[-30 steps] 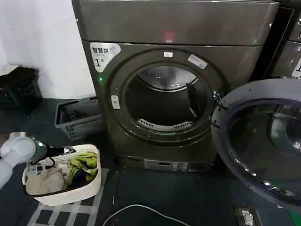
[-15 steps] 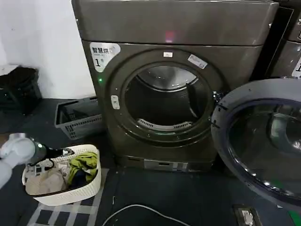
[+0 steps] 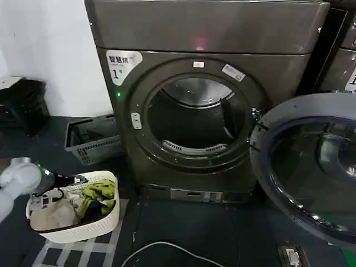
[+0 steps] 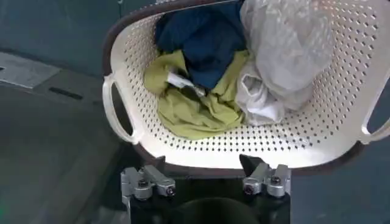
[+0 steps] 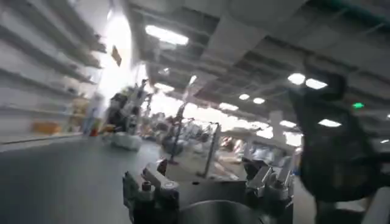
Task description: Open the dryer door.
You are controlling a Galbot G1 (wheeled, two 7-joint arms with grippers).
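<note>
The door [image 3: 311,167] hangs swung wide open right of the dryer [image 3: 200,105], glass facing outward. Left jaws [image 4: 206,176], open and empty, hover over the basket [image 4: 317,146], far left of the dryer

You have one dryer [image 3: 206,105] with one dryer door [image 3: 308,167], swung open. Count three baskets on the floor: one white laundry basket [image 3: 83,225] holding clothes, one grey crate [image 3: 92,139] behind it, and one black crate at the far left. One white cable [image 3: 167,247] lies in front, and one pink light [image 3: 200,42] glows.
</note>
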